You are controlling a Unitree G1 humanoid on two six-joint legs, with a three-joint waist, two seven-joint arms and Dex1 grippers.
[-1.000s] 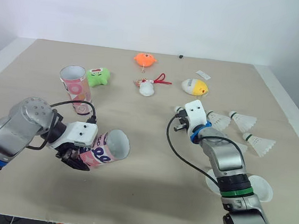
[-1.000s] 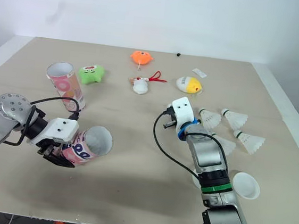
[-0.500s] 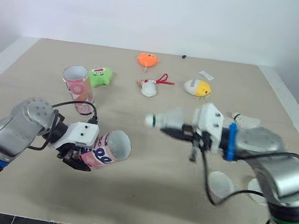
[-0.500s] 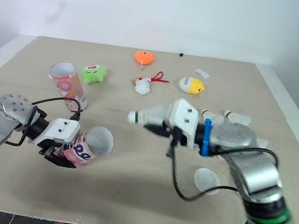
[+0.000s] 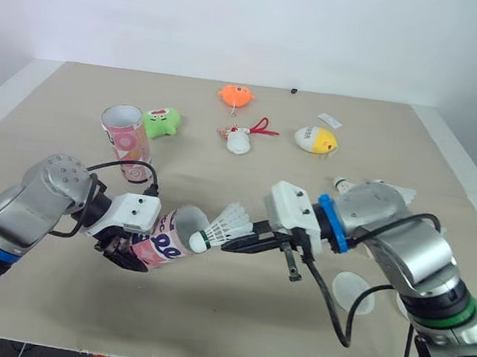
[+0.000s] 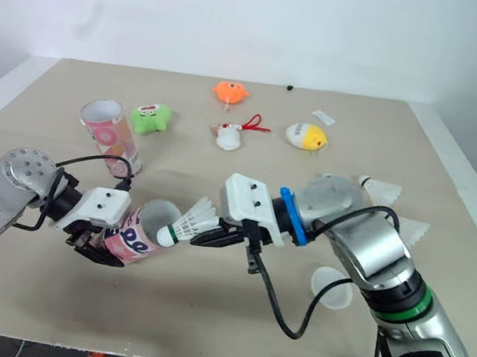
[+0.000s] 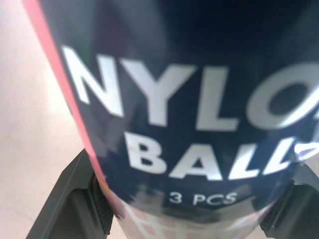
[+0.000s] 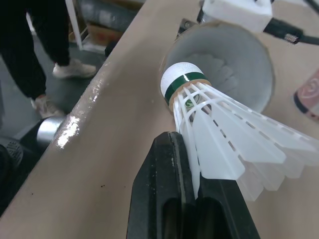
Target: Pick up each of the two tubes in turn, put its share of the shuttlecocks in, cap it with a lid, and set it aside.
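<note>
worktop (image 5: 231, 331): beige board, white wall (image 5: 237, 25) behind it
lid (image 5: 353, 291): white disc lying flat, nearer than the right pincer and off to its right, by the right forearm
left pincer (image 5: 127, 249): clamped on the lower half of the held tube, one finger on each side of the label
held tube (image 5: 160, 242): pink print, tilted over, open mouth facing the right pincer
right pincer (image 5: 236, 243): just right of the left pincer, pressed onto the skirt of the shuttlecock
shuttlecock (image 5: 219, 227): white, green band at the cork; cork tip at the mouth of the held tube, cannot tell if past the rim; skirt points back along the right pincer
spare shuttlecocks (image 6: 382, 190): lying on the worktop beyond the right pincer, well to its right, partly behind the arm
second tube (image 5: 125, 137): upright, open top, beyond the left pincer and apart from it
green toy (image 5: 161, 123): just beside the second tube, on its right
white toy (image 5: 238, 140): red ribbon, well beyond both pincers, mid worktop
yellow egg toy (image 5: 314, 139): right of the white toy
orange toy (image 5: 237, 96): farthest, near the back edge
</note>
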